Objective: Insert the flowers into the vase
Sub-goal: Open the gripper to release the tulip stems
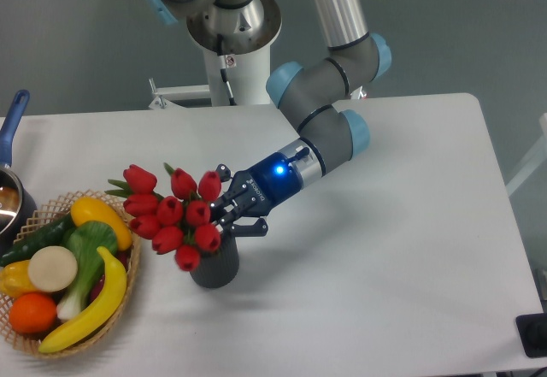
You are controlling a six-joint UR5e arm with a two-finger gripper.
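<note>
The flowers (171,215), a bunch of red closed tulip heads with a few green leaves, lean to the left over the vase (215,268), a small dark grey cylinder on the white table. The lower heads cover the vase's mouth, so the stems are hidden. My gripper (220,215) reaches in from the right, just above the vase's mouth. Its fingers converge on the base of the bunch, and the tips are partly hidden behind the heads. It looks shut on the flowers.
A woven basket (130,285) of fruit and vegetables stands to the left, close to the vase and the flower heads. A pot with a blue handle (13,120) is at the far left edge. The robot's base (235,44) is at the back.
</note>
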